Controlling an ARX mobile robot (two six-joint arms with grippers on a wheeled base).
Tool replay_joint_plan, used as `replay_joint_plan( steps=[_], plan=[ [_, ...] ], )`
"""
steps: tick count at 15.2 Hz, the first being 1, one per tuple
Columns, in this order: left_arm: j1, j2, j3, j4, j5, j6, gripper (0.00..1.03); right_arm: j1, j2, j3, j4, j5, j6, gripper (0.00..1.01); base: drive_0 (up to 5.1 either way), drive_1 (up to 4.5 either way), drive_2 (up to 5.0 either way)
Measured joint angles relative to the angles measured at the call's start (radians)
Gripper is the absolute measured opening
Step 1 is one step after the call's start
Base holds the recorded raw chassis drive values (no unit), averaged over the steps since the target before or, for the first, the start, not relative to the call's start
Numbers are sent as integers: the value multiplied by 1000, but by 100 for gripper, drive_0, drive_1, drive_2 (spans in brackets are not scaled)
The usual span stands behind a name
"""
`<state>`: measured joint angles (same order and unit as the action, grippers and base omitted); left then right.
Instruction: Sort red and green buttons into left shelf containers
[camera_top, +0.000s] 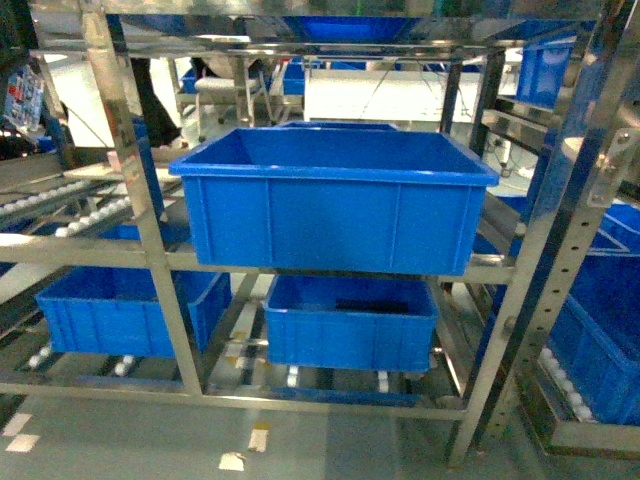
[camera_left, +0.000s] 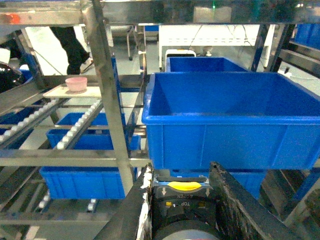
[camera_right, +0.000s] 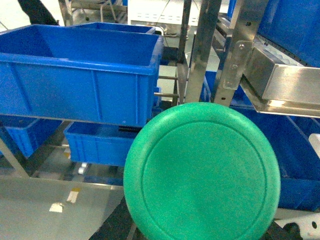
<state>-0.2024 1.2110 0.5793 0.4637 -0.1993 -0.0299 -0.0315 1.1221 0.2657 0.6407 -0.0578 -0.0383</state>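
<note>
Buttons in transit: the green button (camera_right: 200, 172) fills the right wrist view, seemingly clamped in the right gripper; the left gripper (camera_left: 182, 210) pinches a switch body. Next, carry them over the big bin (camera_top: 335, 195), then release.

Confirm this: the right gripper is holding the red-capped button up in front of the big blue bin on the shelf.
Not quite. The cap filling the right wrist view is green, not red. The rest holds: it sits at the right gripper, in front of the big blue bin on the shelf.
</note>
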Motion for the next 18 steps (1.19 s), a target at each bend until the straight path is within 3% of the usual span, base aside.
replay_joint_plan(
  steps=[12, 18],
  plan=[
    [1, 3, 0, 8, -2, 0, 28, 5, 2, 0, 3, -2, 0, 27, -53, 363, -470],
    [-7, -1, -1, 5, 8, 0, 28, 4, -4, -2, 3, 2, 0, 27, 261, 220, -507]
  ],
)
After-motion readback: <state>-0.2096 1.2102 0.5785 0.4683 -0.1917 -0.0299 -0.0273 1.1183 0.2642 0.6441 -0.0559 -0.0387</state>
